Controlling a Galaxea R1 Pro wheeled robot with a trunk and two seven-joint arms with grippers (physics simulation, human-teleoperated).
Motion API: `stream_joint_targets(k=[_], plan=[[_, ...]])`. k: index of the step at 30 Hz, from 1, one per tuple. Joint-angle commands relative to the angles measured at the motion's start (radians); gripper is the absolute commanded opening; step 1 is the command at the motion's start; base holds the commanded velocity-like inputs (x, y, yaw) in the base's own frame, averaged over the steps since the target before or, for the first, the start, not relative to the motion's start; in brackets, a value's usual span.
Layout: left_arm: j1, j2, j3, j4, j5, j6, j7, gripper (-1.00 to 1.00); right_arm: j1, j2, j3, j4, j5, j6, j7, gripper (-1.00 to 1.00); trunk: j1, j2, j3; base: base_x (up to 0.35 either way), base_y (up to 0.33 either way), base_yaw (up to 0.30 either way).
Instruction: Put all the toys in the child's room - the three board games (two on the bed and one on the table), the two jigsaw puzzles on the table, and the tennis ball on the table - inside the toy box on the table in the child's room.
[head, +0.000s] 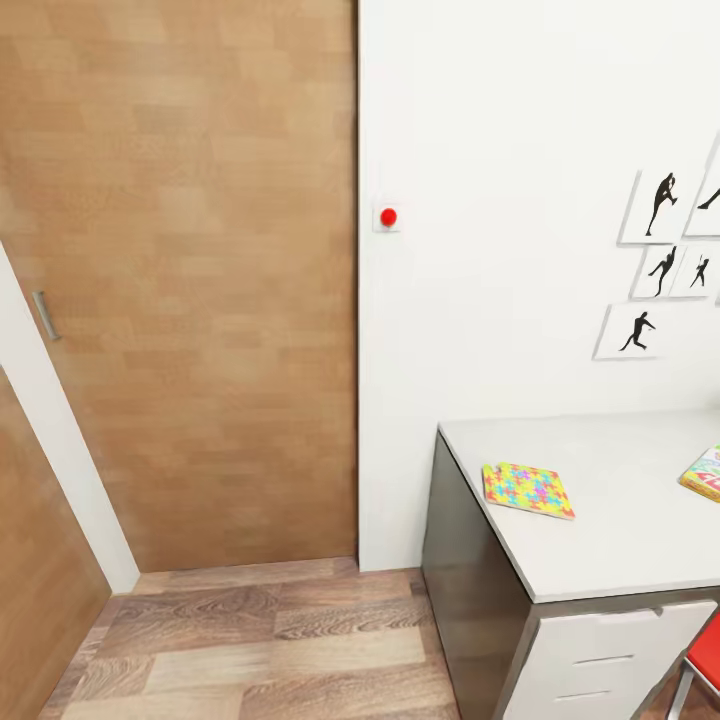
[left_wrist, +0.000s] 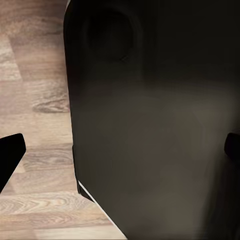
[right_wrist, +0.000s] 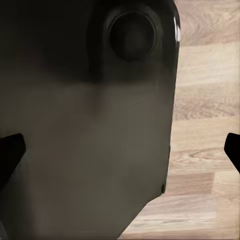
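Observation:
A colourful jigsaw puzzle (head: 528, 489) lies flat on the white table (head: 620, 540) near its left end, in the head view. A second flat box (head: 703, 473), red, yellow and green, is cut off by the picture's right edge, so I cannot tell which toy it is. The toy box, tennis ball and bed are out of view. In the left wrist view my left gripper (left_wrist: 120, 150) has dark fingertips (left_wrist: 10, 152) wide apart, open and empty, in front of the robot's dark body. My right gripper (right_wrist: 120, 150) stands the same way, its fingertips (right_wrist: 9, 150) spread.
A wooden sliding door (head: 190, 280) takes up the left, with a white wall (head: 520, 200), a red button (head: 388, 216) and silhouette pictures (head: 660, 260). White drawers (head: 610, 650) sit under the table. A red chair (head: 705, 650) shows at the lower right. Wood floor (head: 270, 640) lies ahead.

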Motion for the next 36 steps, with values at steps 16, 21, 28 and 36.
stream_joint_targets(k=[16,21,28,36], plan=[[0.011,0.023,0.0,-0.015,-0.002,-0.002,0.0,1.0,-0.031,0.007,0.002,-0.036,0.003,-0.004,0.004,1.0,0.0,0.0,0.0,0.0,0.0,0.0],[0.011,0.023,0.0,-0.015,-0.002,-0.002,0.0,1.0,-0.031,0.007,0.002,-0.036,0.003,-0.004,0.004,1.0,0.0,0.0,0.0,0.0,0.0,0.0],[0.011,0.023,0.0,-0.015,-0.002,-0.002,0.0,1.0,-0.031,0.007,0.002,-0.036,0.003,-0.004,0.004,1.0,0.0,0.0,0.0,0.0,0.0,0.0],[0.011,0.023,0.0,-0.015,-0.001,-0.002,0.0,1.0,-0.03,0.007,0.002,-0.036,0.003,-0.004,0.005,1.0,0.0,0.0,0.0,0.0,0.0,-0.002]])
